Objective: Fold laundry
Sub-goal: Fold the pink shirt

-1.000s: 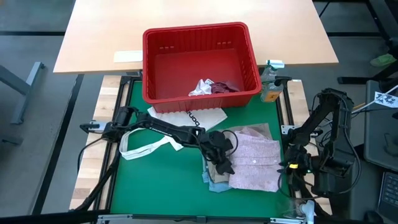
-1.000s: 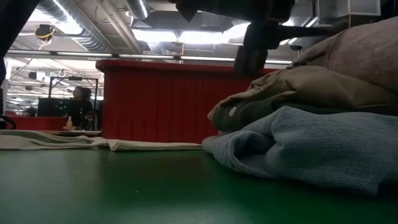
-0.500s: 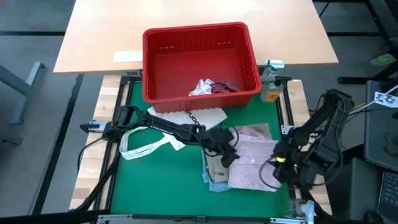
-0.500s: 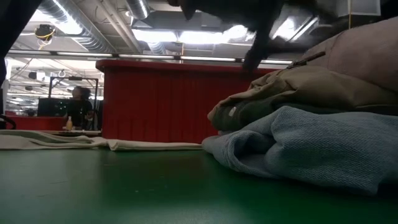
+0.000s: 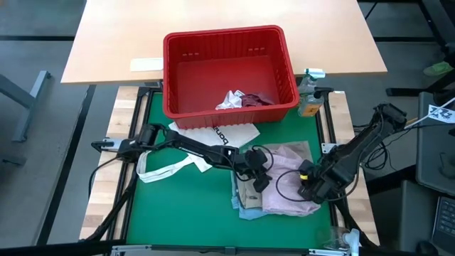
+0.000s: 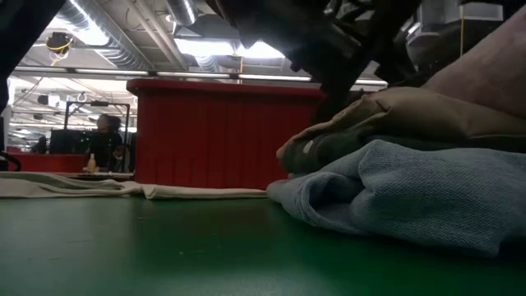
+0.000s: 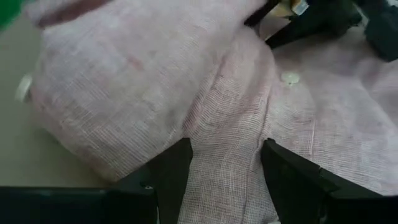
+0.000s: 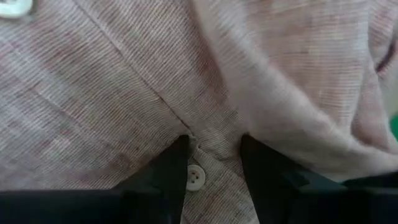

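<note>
A green surface [image 5: 185, 195] holds the laundry pile [image 5: 274, 188] at near right. Both grippers, left [image 7: 225, 163] and right [image 8: 214, 163], press spread fingers into the pink shirt [image 7: 205, 81]. Ceiling lights [image 6: 205, 48] glare beyond the far red basket [image 5: 227, 71].

You can see black lettering on the white cloth tote bag [image 5: 217, 134] lying just in front of the red slotted plastic basket [image 5: 229, 70], but it cannot be fully read. Nothing else in these views carries text you can make out.
</note>
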You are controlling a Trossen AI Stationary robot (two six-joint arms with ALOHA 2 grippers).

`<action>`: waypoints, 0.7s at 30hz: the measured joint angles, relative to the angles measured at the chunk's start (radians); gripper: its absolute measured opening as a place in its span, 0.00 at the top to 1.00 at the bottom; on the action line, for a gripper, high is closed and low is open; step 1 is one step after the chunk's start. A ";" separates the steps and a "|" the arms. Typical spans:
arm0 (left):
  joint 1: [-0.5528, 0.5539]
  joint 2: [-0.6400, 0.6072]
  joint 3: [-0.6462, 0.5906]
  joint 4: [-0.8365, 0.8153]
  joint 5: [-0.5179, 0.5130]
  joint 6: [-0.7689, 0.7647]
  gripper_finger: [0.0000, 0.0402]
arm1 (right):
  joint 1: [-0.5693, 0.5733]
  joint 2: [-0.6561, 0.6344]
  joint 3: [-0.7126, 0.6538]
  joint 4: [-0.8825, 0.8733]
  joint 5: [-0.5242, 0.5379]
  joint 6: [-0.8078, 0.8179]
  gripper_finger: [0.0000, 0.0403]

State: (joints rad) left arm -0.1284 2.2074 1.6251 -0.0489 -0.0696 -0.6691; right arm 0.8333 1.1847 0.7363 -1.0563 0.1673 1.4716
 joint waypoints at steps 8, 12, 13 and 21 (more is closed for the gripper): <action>0.001 0.020 -0.002 0.009 0.012 0.034 0.51 | 0.003 0.003 -0.011 0.030 -0.014 -0.018 0.62; 0.002 -0.006 -0.004 0.010 0.026 0.063 0.51 | 0.003 0.002 -0.001 0.014 -0.027 -0.018 0.62; 0.002 -0.016 -0.005 0.005 0.027 0.075 0.51 | 0.003 0.002 0.011 -0.004 -0.039 -0.018 0.62; -0.019 -0.096 -0.006 0.032 0.028 0.098 0.51 | 0.005 0.003 0.206 -0.250 -0.032 -0.021 0.62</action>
State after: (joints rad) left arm -0.1474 2.1117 1.6191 -0.0170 -0.0421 -0.5713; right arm 0.8385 1.1873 0.9425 -1.3059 0.1349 1.4507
